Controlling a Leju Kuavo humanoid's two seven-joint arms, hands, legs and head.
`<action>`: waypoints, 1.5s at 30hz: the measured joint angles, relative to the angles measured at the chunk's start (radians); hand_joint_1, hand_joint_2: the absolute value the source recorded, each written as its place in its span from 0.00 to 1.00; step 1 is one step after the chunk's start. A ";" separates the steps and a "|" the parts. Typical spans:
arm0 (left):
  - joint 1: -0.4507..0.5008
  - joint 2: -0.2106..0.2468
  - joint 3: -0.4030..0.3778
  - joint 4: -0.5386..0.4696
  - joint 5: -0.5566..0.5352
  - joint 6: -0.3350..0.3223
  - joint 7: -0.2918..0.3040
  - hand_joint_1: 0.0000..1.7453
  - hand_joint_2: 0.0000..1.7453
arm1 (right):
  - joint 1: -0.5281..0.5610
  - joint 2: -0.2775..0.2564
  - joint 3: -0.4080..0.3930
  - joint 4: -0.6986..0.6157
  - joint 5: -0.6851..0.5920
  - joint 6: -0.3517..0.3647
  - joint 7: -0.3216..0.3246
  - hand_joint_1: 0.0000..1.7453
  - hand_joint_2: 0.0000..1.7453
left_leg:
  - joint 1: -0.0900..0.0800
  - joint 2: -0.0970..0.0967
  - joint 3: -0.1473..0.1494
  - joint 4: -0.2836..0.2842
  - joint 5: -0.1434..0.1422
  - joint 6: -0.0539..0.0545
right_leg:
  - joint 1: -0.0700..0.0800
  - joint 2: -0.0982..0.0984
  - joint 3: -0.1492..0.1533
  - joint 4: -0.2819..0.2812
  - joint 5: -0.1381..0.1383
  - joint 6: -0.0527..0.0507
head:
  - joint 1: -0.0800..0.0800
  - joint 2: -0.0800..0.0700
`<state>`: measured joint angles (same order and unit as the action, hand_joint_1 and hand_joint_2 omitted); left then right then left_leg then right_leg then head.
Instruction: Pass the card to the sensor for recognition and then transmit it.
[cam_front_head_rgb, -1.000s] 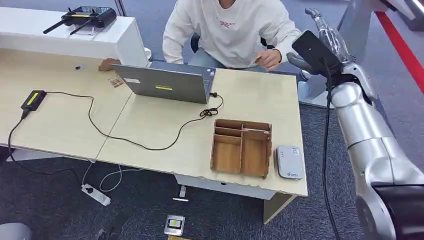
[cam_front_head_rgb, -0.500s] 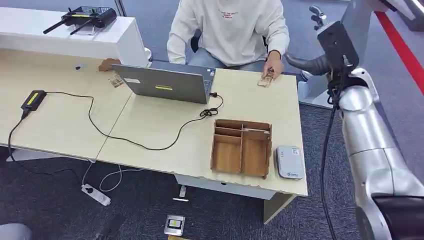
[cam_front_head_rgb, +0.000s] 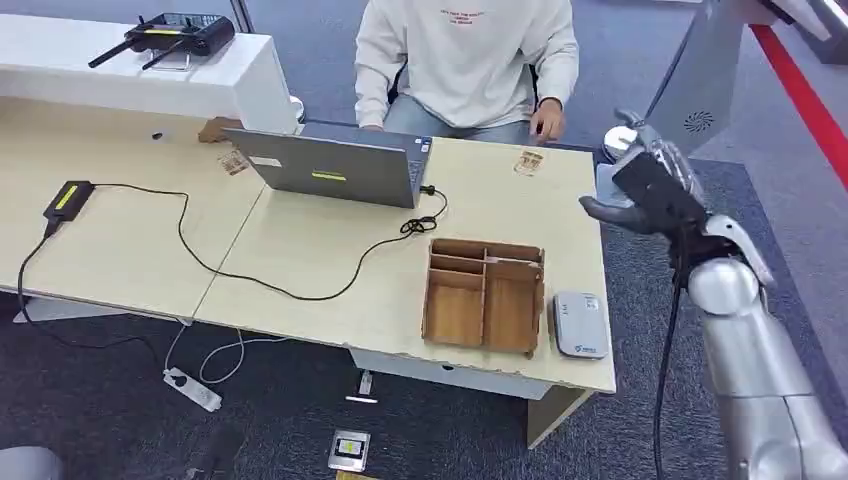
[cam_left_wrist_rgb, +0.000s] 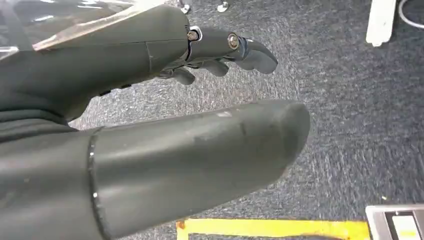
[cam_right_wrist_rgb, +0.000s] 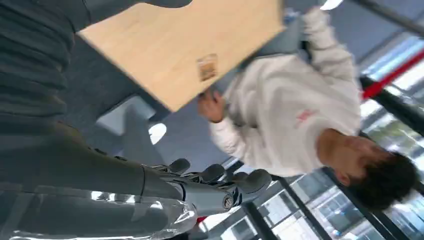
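Card (cam_front_head_rgb: 529, 161) small, print unreadable, right hand (cam_front_head_rgb: 648, 178) empty beside table (cam_front_head_rgb: 300, 250)

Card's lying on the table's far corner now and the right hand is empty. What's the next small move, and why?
Probably bring the right hand inward and down toward the card. The card lies flat near the table's far edge, the person's hand is off it, and the right hand hangs beside the table, holding nothing.

Tan, perhaps patterned card (cam_front_head_rgb: 529, 161); white sensor (cam_front_head_rgb: 580, 324)
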<state>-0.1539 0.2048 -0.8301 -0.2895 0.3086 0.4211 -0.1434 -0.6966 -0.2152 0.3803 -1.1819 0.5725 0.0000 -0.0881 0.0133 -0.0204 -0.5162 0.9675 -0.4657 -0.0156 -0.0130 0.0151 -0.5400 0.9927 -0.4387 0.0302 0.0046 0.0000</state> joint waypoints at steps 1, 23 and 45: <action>0.000 -0.003 0.000 0.000 -0.006 0.000 0.003 0.00 0.00 | 0.039 -0.008 0.001 -0.025 0.063 -0.002 0.000 0.00 1.00 | 0.000 0.000 0.000 0.000 0.000 0.000 | 0.000 0.000 0.000 0.000 0.000 0.000 | 0.000 0.000; -0.006 -0.032 0.019 0.007 -0.034 0.012 0.001 0.00 0.00 | 0.231 -0.001 0.035 -0.183 0.341 -0.054 -0.006 0.00 1.00 | 0.000 0.000 -0.002 0.000 -0.001 0.000 | 0.000 0.001 -0.001 0.000 0.000 0.000 | -0.001 0.000; -0.008 -0.030 0.021 0.008 -0.065 -0.002 -0.003 0.00 0.00 | 0.069 0.089 0.118 -0.002 0.356 -0.077 -0.103 0.00 1.00 | 0.000 0.000 -0.002 0.000 -0.001 0.000 | 0.000 0.000 -0.001 0.000 0.000 0.000 | 0.000 0.000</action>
<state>-0.1621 0.1747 -0.8087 -0.2811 0.2438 0.4188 -0.1465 -0.6280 -0.1259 0.4982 -1.1844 0.9285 -0.0774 -0.1911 0.0132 -0.0201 -0.5184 0.9671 -0.4664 -0.0157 -0.0131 0.0156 -0.5411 0.9930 -0.4390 0.0301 0.0046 0.0000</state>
